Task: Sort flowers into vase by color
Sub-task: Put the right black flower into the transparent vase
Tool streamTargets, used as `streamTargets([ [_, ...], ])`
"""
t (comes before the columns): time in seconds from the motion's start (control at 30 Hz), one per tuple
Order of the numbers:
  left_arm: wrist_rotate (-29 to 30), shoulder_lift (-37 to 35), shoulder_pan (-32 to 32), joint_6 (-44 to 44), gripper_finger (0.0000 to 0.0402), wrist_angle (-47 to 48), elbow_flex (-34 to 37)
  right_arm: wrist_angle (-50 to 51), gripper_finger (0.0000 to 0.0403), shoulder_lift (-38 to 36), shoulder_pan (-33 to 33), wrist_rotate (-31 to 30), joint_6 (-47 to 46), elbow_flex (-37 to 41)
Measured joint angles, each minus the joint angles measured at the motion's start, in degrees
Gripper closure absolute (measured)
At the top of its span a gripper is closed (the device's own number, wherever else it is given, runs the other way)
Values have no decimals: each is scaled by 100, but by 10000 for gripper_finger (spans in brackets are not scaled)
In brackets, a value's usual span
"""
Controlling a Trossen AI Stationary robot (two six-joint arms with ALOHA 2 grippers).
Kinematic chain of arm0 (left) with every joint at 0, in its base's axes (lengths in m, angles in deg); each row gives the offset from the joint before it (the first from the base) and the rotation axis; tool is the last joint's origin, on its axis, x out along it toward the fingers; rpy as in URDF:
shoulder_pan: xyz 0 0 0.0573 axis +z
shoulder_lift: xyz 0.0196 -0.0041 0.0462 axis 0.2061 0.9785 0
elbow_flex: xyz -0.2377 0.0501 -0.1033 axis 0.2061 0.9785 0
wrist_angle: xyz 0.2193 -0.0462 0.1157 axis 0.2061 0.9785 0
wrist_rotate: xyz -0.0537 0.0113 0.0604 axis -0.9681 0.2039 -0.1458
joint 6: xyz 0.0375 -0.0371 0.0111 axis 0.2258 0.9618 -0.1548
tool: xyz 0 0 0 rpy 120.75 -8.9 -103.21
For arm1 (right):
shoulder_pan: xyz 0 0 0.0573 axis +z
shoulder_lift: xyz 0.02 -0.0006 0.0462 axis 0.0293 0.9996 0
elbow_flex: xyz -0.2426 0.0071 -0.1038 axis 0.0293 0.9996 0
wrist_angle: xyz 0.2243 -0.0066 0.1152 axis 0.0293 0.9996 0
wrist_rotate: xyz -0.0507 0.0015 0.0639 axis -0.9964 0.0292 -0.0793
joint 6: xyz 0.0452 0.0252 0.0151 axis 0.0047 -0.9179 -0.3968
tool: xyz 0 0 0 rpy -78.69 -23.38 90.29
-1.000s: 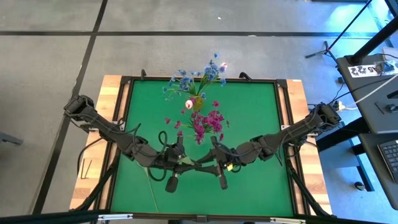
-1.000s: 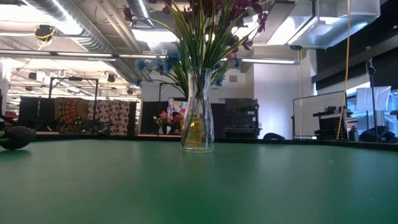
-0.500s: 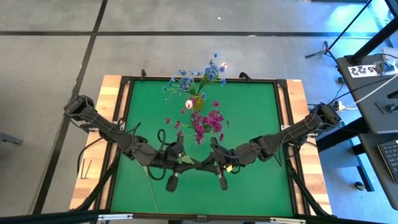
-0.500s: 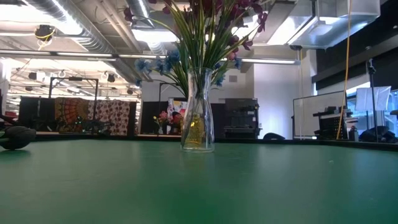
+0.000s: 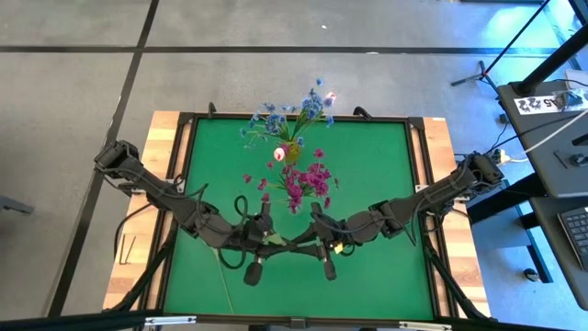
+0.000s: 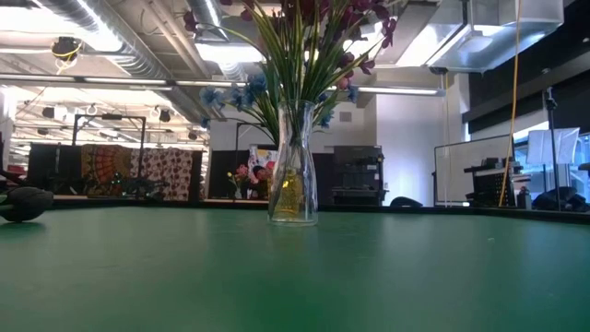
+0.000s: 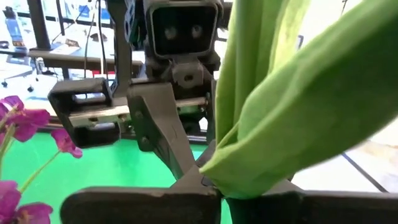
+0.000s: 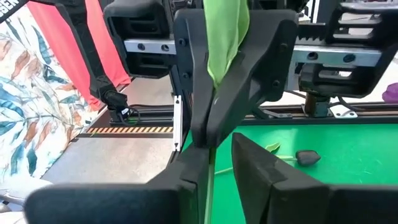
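one vase [image 5: 291,153] with blue flowers and one with magenta flowers at worktop [image 5: 367,165] far side, one green stem [image 8: 224,37] clamped by left pincer [image 5: 272,241] with right pincer [image 5: 308,243] part open around it, both arms meeting tip-to-tip mid-worktop

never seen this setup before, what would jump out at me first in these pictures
The glass vase at the far middle of the green table, crammed with magenta flowers, with blue flowers in a yellow vase behind it. Then both arms meeting at the near middle, left tool pinching one green leafy stem and right tool part open around it.
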Motion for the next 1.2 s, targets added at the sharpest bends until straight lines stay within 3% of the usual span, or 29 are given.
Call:
streamTargets([
  [0.17,4,0,-2,11,401,-1,0,27,341,0,0,2,-4,0],
  [0.37,11,0,-2,11,401,3,0,90,395,0,2,83,14,0],
  [0.53,34,0,13,40,397,-1,0,100,390,0,2,38,22,0],
  [0.93,278,-149,-32,102,288,-46,0,42,399,-11,2,-403,36,0],
  [1.2,1023,-486,-413,-471,241,-34,0,44,401,-300,20,-818,276,0],
])
